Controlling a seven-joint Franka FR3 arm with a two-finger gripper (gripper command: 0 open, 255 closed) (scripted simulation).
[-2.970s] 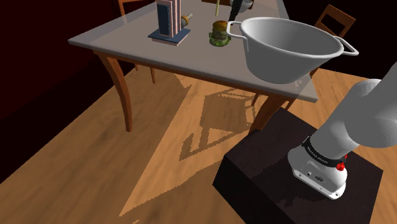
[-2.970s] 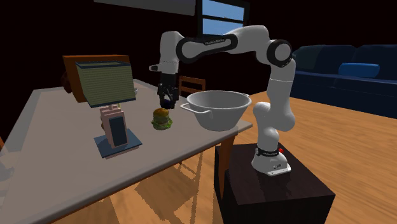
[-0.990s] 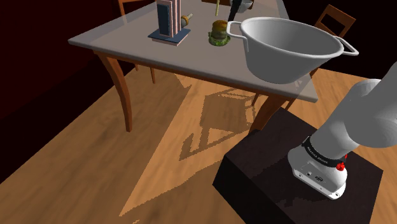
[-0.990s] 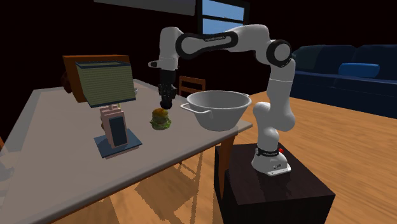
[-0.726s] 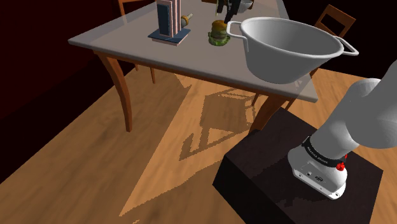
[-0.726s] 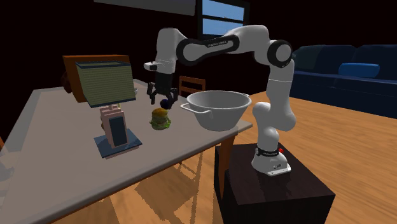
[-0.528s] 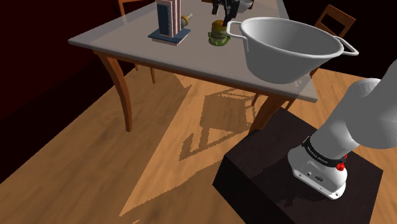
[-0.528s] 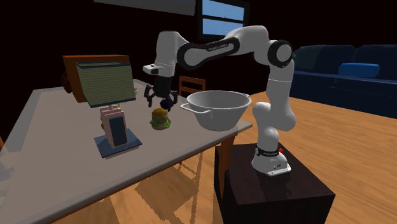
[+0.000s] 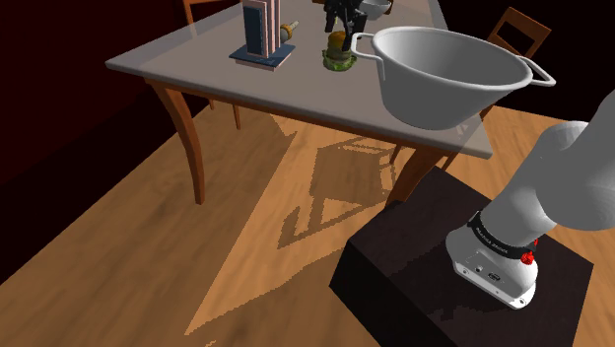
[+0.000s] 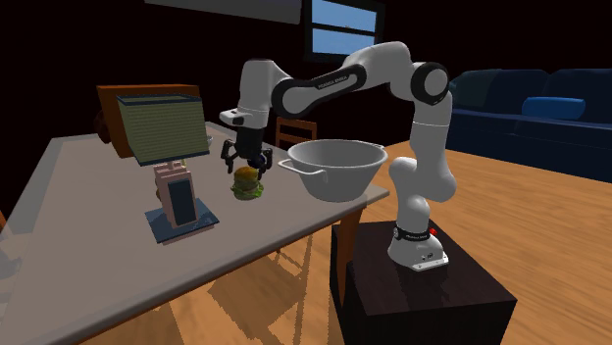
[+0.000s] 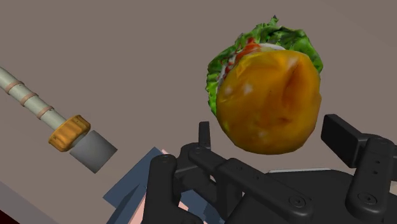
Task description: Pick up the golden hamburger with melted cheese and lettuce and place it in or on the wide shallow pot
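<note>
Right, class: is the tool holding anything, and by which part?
Nothing is held: the tool hangs open over the hamburger without clasping it.

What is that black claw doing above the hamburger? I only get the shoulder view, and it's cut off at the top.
Observer: The wrist view shows the gripper open, its fingers apart with the hamburger framed between them, not held.
Visitor: Where does the arm come from?
Observer: In the second exterior view the white arm arches up from the stand, over the grey pot, and ends just above the hamburger.
</note>
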